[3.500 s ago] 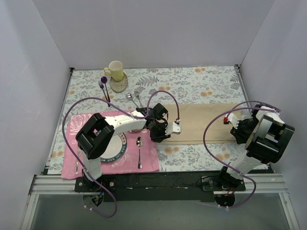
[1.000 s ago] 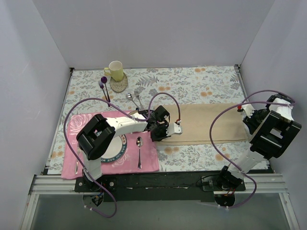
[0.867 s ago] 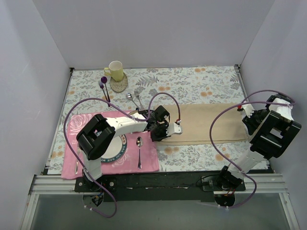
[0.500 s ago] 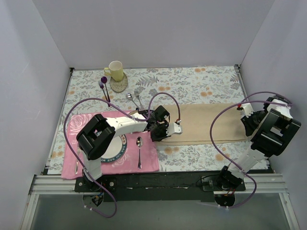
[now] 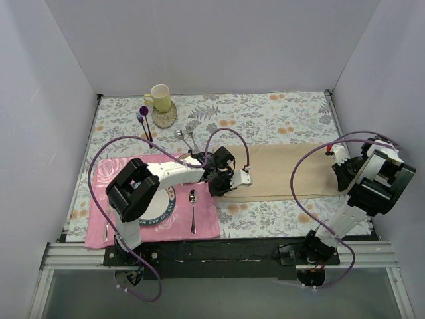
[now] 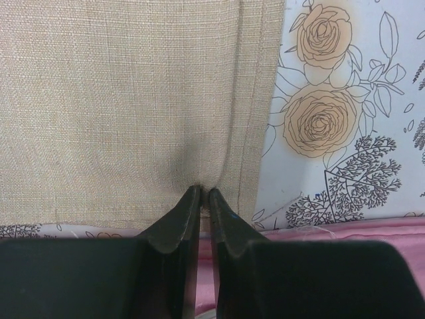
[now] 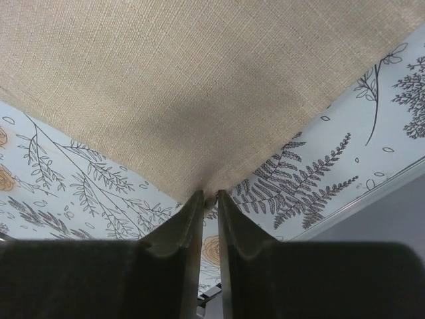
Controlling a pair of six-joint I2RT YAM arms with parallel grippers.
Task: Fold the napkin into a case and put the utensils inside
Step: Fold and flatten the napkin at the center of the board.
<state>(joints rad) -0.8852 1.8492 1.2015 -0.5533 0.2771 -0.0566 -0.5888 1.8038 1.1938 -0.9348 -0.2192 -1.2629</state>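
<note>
Left gripper (image 6: 201, 193) pinches the beige napkin (image 5: 285, 171) at its left hem; right gripper (image 7: 210, 196), nearly closed, seemingly clamps its near-right corner.

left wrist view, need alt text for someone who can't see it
The black left claw pinches the hemmed edge of a plain beige woven cloth napkin, puckering it. To the right lies a pale floral tablecloth with orange roses; a pink placemat shows below.

The napkin (image 5: 285, 171) is plain beige-tan, the tablecloth (image 5: 265, 116) pale with grey ferns and orange roses, the placemat (image 5: 109, 174) pink floral, the mug (image 5: 160, 96) yellow.
</note>
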